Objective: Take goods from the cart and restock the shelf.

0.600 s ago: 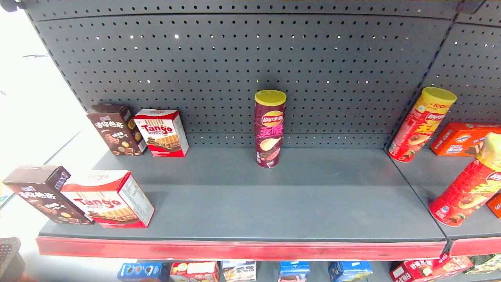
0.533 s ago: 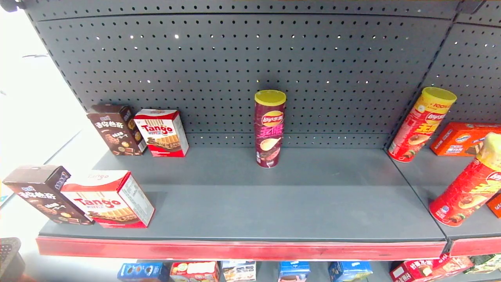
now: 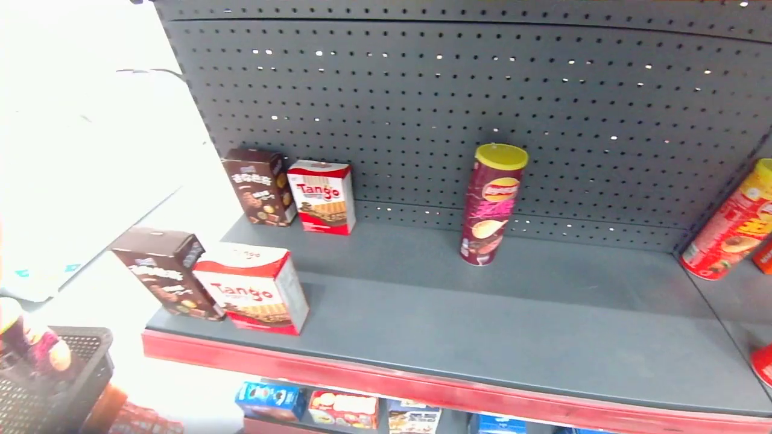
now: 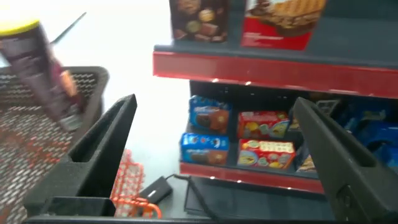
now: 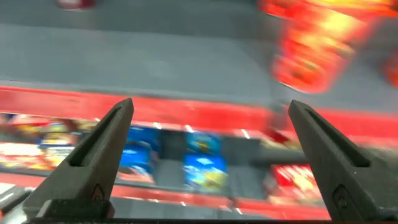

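Observation:
A maroon chip can with a yellow lid (image 3: 491, 205) stands upright at the back of the grey shelf (image 3: 458, 319). Another maroon can (image 3: 30, 343) stands in the black mesh cart basket (image 3: 72, 386) at the lower left. The left wrist view has this can (image 4: 43, 74) in the basket (image 4: 31, 143), off to one side of my open left gripper (image 4: 214, 104), which holds nothing. My right gripper (image 5: 210, 107) is open and holds nothing, in front of the shelf's red front edge (image 5: 186, 102), with a blurred red can (image 5: 317, 43) on the shelf beyond.
On the shelf's left side stand two brown boxes (image 3: 166, 271) (image 3: 259, 187) and two red-and-white wafer boxes (image 3: 253, 289) (image 3: 322, 196). A red can (image 3: 733, 223) leans at the right. The shelf below (image 4: 249, 134) holds small blue and red packs. Open room lies across the shelf's middle.
The whole head view has shifted toward the left, so the camera has moved; the cart basket with its can now shows at the lower left. The goods on the shelf have not moved.

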`<state>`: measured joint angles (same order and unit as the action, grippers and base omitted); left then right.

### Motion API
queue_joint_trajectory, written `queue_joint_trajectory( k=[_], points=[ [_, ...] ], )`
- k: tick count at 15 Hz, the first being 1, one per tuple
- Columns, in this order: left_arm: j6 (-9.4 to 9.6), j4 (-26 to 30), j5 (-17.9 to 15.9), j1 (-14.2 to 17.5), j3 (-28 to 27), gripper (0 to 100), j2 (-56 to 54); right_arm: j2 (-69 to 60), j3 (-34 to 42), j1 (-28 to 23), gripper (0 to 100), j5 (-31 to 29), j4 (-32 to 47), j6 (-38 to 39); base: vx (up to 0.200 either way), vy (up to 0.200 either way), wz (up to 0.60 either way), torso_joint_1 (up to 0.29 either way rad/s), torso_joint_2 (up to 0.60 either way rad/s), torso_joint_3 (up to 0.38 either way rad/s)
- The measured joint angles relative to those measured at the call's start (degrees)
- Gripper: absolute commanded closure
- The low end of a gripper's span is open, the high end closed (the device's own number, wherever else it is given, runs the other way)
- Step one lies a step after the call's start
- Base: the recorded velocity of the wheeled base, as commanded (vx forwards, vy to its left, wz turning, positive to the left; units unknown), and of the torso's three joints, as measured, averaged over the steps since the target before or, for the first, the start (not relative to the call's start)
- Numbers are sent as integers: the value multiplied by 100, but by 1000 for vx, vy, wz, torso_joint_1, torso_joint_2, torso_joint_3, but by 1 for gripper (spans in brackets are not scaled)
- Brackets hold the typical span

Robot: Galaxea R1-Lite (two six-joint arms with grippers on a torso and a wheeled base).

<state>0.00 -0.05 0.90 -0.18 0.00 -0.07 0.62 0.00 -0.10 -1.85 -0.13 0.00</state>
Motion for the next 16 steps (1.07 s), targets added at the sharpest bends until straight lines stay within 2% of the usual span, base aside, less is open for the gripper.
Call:
queue_joint_trajectory(
  k=[6,16],
  points=[
    [-5,7,2,0,0,0,0,0,0,5,0,-4,-2,5,0,0,600,5,6,2],
    [7,5,-20,0,0,0,0,1,0,10,0,-13,0,10,0,0,0,0,0,0]
  ],
)
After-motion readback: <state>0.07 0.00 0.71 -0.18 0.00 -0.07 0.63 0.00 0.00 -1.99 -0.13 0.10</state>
